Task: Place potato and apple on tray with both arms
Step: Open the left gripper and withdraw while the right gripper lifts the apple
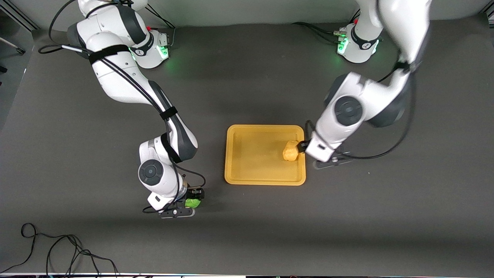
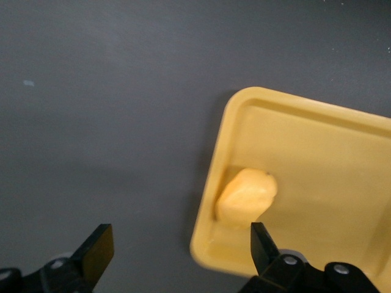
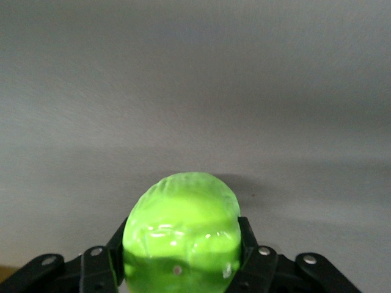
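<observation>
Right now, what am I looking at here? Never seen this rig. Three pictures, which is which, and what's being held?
Two white robot arms stand at a dark table. The big picture looks down from across the table; the other two come from cameras on each arm's wrist. A yellow tray lies mid-table. The potato sits in it, close to the rim at the left arm's end. The left gripper is open above that rim, holding nothing. The right gripper is shut on the green apple, at a spot nearer the front camera than the tray, toward the right arm's end.

Green apple (image 1: 192, 203), yel-orange potato (image 1: 290, 150) & tray (image 1: 247, 179)
</observation>
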Available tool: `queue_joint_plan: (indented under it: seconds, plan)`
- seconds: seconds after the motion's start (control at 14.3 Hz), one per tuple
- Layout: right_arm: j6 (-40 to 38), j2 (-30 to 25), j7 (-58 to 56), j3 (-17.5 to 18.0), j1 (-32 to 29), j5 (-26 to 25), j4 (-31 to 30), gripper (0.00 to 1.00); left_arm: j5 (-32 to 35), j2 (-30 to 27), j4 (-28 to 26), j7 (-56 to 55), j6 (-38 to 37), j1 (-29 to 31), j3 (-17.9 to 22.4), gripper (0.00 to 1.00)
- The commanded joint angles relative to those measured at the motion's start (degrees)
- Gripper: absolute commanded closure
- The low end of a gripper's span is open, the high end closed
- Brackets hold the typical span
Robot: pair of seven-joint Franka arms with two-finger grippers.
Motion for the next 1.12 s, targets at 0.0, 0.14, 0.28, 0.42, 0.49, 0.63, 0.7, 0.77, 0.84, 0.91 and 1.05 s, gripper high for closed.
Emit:
queue_joint_plan:
  seconds: [0.0, 0.14, 0.28, 0.42, 0.49, 0.63, 0.7, 0.77, 0.84, 0.91, 1.05]
  plan:
    - [-10.12, -9.1, 0.06, -0.89, 0.25, 0.49, 0.12, 0.47, -0.07, -5.84, 1.8, 9.96, -9.92, 4.41, 0.61, 0.0]
    - [-18.29, -14.9, 0.06, -0.89, 0.33, 0.58, 1.01, 0.47, -0.16, -7.43, 4.69, 17.07, -16.07, 8.8, 0.52, 0.0]
    - [-24.63, -19.74, 1.1, -0.37, 1.21, 0.93, 1.18, 0.47, -0.33, -9.7, 5.51, 22.98, -18.83, 11.8, 0.61, 0.0]
    - [-26.85, -21.6, 8.01, -0.45, 6.02, 0.84, 1.18, 0.47, -1.29, -14.62, 2.36, 28.59, -15.51, 14.61, 0.61, 0.0]
    - [-26.86, -21.87, 12.06, -0.37, 8.66, 0.75, 1.36, 0.47, -3.56, -17.34, -0.01, 30.97, -14.01, 16.63, 0.61, 0.0]
    - [-26.77, -20.04, 20.84, -0.46, 14.55, 0.49, 3.98, 0.47, -4.73, -21.57, -4.32, 39.74, -13.99, 19.71, 0.78, 0.0]
    - [-26.59, -17.85, 25.32, -0.37, 16.49, 0.4, 6.17, 0.47, -4.55, -22.63, -5.82, 42.74, -14.17, 19.98, 0.96, 0.0]
    - [-26.42, -16.09, 28.67, -0.45, 18.85, 0.31, 8.37, 0.47, -4.47, -23.77, -7.05, 43.56, -13.56, 20.16, 1.22, 0.0]
    - [-26.24, -13.64, 30.8, -0.46, 20.44, 0.31, 10.39, 0.47, -4.46, -24.91, -7.59, 43.65, -13.64, 20.08, 2.09, 0.0]
    - [-25.89, -11.44, 32.56, -0.46, 21.59, 0.23, 11.89, 0.47, -4.29, -26.32, -8.9, 43.65, -13.64, 20.07, 2.19, 0.01]
    - [-21.61, -7.39, 34.59, -0.46, 23.27, 0.05, 12.53, 0.47, -4.29, -29.22, -12.67, 44.18, -12.16, 20.16, 2.36, 0.01]
